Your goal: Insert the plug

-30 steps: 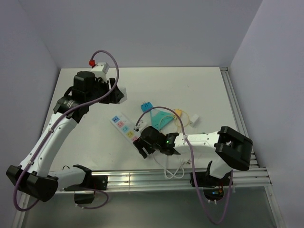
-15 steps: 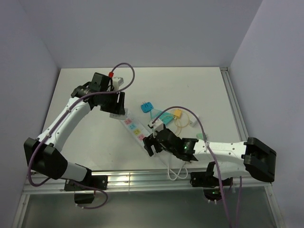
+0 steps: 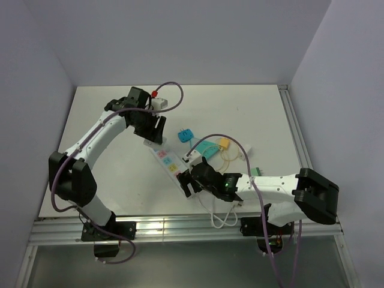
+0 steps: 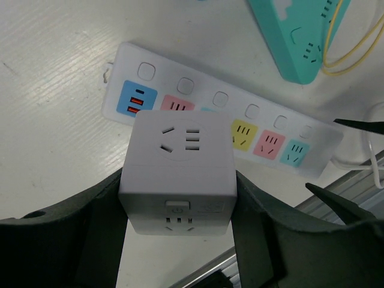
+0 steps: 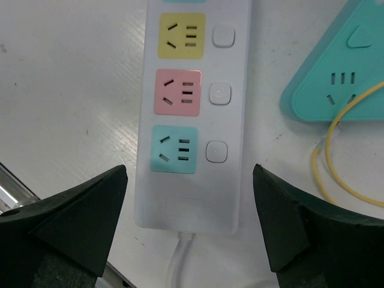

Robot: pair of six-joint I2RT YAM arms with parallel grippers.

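A white power strip (image 3: 168, 161) with coloured sockets lies on the table; it also shows in the left wrist view (image 4: 264, 129) and the right wrist view (image 5: 192, 90). My left gripper (image 4: 180, 222) is shut on a white cube plug adapter (image 4: 178, 174) and holds it above the strip's far end, over the sockets beside the blue one. In the top view the left gripper (image 3: 151, 127) sits at that far end. My right gripper (image 5: 189, 225) is open, its fingers either side of the strip's cord end, near the teal socket (image 5: 174, 150). It shows in the top view (image 3: 191, 183) too.
A teal triangular socket block (image 3: 205, 148) lies right of the strip, with a yellow cable (image 3: 231, 157), a small blue adapter (image 3: 184, 135) and a white adapter (image 3: 243, 153) nearby. The strip's white cord (image 3: 222, 216) loops toward the table's front rail.
My left arm has swung right and down, bringing the cube adapter over the strip's far end. My right gripper is still over the strip's cord end.
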